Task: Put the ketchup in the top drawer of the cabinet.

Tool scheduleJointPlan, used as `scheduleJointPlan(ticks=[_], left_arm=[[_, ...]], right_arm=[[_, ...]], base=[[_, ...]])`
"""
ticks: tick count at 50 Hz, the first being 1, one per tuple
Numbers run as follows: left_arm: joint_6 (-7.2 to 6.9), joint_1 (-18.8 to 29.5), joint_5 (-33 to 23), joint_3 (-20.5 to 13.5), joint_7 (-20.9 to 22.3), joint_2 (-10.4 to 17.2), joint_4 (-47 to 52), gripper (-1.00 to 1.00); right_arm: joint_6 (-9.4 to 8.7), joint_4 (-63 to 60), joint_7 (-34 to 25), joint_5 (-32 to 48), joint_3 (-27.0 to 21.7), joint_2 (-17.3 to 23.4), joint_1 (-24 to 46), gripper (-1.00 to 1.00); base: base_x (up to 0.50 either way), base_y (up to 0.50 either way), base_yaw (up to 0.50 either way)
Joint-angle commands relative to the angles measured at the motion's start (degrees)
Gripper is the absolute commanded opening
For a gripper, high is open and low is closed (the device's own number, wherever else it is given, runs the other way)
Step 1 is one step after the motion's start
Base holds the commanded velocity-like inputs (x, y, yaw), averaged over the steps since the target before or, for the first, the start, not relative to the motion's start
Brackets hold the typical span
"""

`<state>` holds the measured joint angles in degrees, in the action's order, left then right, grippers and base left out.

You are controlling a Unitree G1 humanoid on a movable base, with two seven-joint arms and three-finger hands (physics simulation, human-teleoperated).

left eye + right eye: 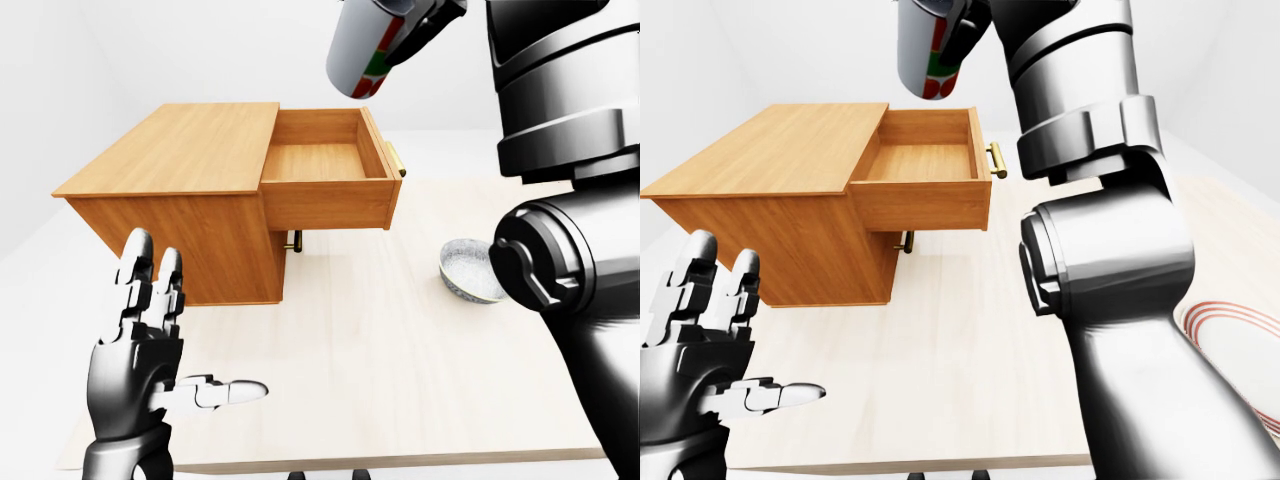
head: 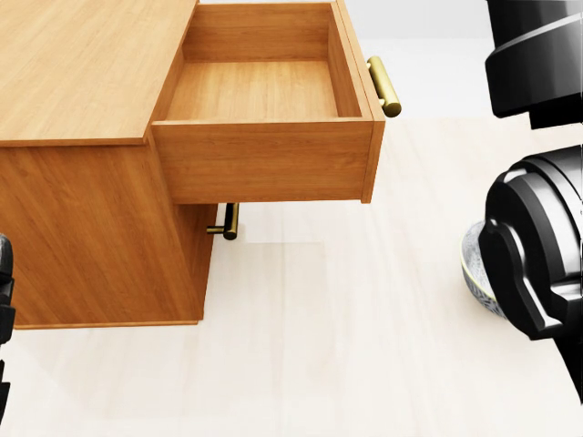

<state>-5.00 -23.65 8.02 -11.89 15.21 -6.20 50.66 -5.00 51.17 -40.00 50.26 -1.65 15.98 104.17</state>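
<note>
Plain white room, one pale worktop in your view.

You are looking at a light, cream-coloured worktop [image 1: 400, 360] with a faint wood grain; its near edge crosses the bottom of both eye views and its right edge runs off toward the upper right. Around it you see only smooth white walls [image 1: 150, 50], unmarked, with a soft crease where two surfaces meet at the left of the left-eye view. The light is even and diffuse; soft, faint shadows lie on the worktop. Beyond the far edge the surroundings are a uniform pale grey-white.
</note>
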Motion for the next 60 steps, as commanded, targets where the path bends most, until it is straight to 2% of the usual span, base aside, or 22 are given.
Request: scheduleJointPlan(ticks=[1,16,26,60], left_arm=[[0.00,0.6,0.0,0.0,-0.4,0.2,-0.5,1.00],[0.00,0.0,-1.0,1.3,-0.7,0.4,-1.2,1.00],[0.00,0.0,-0.4,0.9,-0.6,0.6,-0.7,1.00],[0.00,-0.4,-0.6,1.3,-0.7,0.6,-0.9,1.00]], right_arm=[[0.00,16.2,0.0,-6.2,-0.1,2.4,5.5,-1.00],[0.00,20.6,1.6,-9.8,-1.2,3.9,4.8,-1.00],[0.00,21.4,3.1,-11.7,-1.4,4.0,2.6,-1.00],[0.00,21.8,4.7,-12.3,-0.8,3.2,-3.2,-1.00]], base=[[0.00,0.00,0.00],[0.00,0.00,0.00],[0.00,0.00,0.00],[0.00,0.00,0.00]])
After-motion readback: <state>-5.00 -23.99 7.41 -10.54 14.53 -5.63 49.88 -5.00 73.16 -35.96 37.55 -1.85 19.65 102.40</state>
